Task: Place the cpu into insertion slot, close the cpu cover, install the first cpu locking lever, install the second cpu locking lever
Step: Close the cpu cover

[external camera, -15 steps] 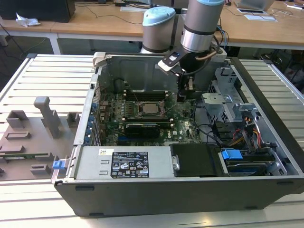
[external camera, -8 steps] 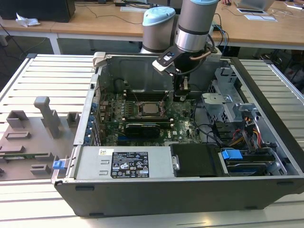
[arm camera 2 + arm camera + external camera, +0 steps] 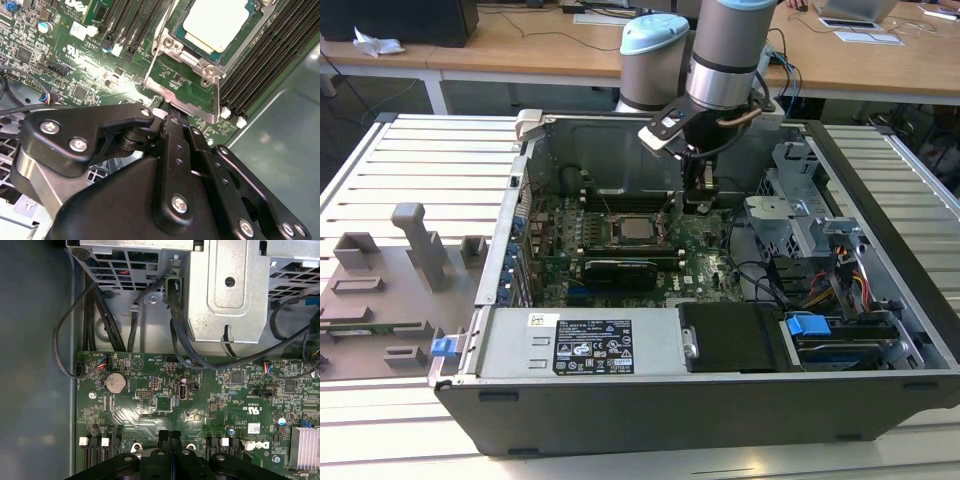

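One step looks done: the cpu [image 3: 217, 22] lies flat in the insertion slot [image 3: 620, 232]. The cpu cover [image 3: 181, 101] seems raised, not yet down, with its free edge just beside the gripper [image 3: 170, 117]. The fingers are pressed together, and they do not nip that edge. A thin locking lever [image 3: 156, 55] stands unlatched; I cannot make out the other.

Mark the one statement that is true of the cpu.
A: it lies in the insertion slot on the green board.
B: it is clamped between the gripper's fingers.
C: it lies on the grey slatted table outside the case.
A: in the second wrist view the cpu lies flat, pale top up, inside the insertion slot, while the gripper in the first wrist view is shut with no chip between its fingers.
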`<act>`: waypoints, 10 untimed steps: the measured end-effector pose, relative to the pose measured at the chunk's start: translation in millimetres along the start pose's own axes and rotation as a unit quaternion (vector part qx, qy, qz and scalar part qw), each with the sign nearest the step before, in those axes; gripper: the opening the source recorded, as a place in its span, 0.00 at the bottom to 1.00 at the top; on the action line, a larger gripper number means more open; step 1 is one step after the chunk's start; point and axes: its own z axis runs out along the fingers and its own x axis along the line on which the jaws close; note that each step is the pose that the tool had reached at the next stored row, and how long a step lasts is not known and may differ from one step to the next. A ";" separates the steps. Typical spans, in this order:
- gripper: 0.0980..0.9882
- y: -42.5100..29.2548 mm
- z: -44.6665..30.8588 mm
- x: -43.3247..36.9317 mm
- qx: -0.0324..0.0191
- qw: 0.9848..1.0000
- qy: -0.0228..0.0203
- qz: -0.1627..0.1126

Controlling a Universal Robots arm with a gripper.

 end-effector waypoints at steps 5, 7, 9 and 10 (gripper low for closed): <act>0.01 -2.1 0.4 0.0 0.000 1.000 0.000 0.000; 0.01 -2.8 0.6 0.0 0.000 1.000 0.000 0.000; 0.01 -3.8 0.8 0.1 0.000 1.000 0.000 0.000; 0.01 -4.1 0.9 0.1 0.000 1.000 0.000 0.000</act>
